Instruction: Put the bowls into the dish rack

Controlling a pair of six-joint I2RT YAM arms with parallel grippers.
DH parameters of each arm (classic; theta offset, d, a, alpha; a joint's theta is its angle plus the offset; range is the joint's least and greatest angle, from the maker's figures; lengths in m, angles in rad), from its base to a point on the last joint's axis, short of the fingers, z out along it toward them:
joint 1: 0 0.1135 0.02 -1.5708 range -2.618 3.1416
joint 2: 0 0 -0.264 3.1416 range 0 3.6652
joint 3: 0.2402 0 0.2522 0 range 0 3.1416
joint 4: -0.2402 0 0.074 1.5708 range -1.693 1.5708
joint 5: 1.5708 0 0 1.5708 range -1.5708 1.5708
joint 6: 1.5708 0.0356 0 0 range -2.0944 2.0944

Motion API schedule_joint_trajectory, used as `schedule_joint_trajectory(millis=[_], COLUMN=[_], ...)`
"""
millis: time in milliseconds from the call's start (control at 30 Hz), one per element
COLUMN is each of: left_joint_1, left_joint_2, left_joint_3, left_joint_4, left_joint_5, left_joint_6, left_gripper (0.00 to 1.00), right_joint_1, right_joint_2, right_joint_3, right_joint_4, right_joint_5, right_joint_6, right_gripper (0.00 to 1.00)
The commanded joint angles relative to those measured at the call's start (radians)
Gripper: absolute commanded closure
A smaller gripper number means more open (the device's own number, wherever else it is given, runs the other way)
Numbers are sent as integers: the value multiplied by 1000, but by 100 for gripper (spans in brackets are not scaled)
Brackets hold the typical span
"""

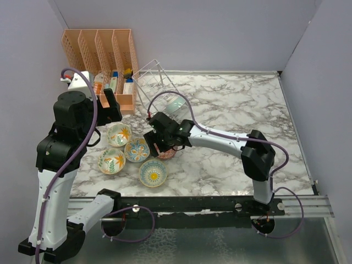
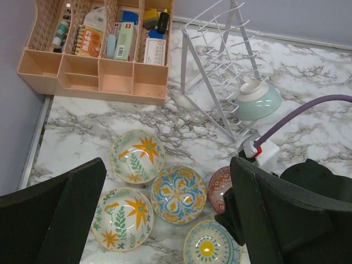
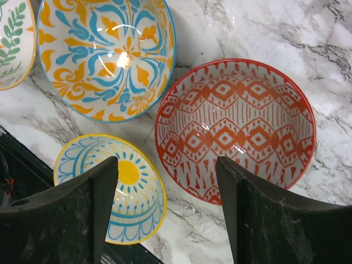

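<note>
A plain light teal ceramic bowl (image 2: 257, 100) sits tilted on its side among the lower wires of the angular white wire dish rack (image 2: 214, 60), which stands at the back of the white-and-grey marbled table (image 1: 236, 104). The other five bowls lie upright on the marble in front of the rack, close together: a round red-and-white geometric bowl (image 3: 235, 129), a blue-and-orange floral bowl (image 3: 104, 55) just beside it, a yellow-rimmed bowl with a sun in its centre (image 3: 129, 181) nearest the arms, and two cream bowls with orange flowers and green leaves, one farther back (image 2: 137, 155) and one nearer (image 2: 121, 218). The right gripper (image 3: 165, 170) hangs over the red bowl's near rim, jaws spread wide and holding nothing. The left gripper (image 2: 165, 168) is raised above the cluster, also wide apart and empty. An orange plastic slotted organizer (image 2: 93, 77) holding small bottles and packets stands left of the rack.
</note>
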Motion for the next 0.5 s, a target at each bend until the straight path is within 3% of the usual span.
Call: schedule_joint_trajectory(millis=[0,333,467], left_joint_1=[-4,-6,-9], left_joint_2=[-15,-22,-19], left_joint_3=[28,21,23], left_joint_4=[-7,-5,0], left_joint_5=[-23,-38,-36], left_joint_6=[11,24,27], left_gripper=[1,1,1], right_joint_1=[18,34,36], right_joint_2=[60,119,137], right_joint_3=[73,80,100], right_joint_4=[-22,-43,-69], right_joint_5=[37,65,143], right_joint_6=[-36,-42,-22], right_gripper=[30,34,41])
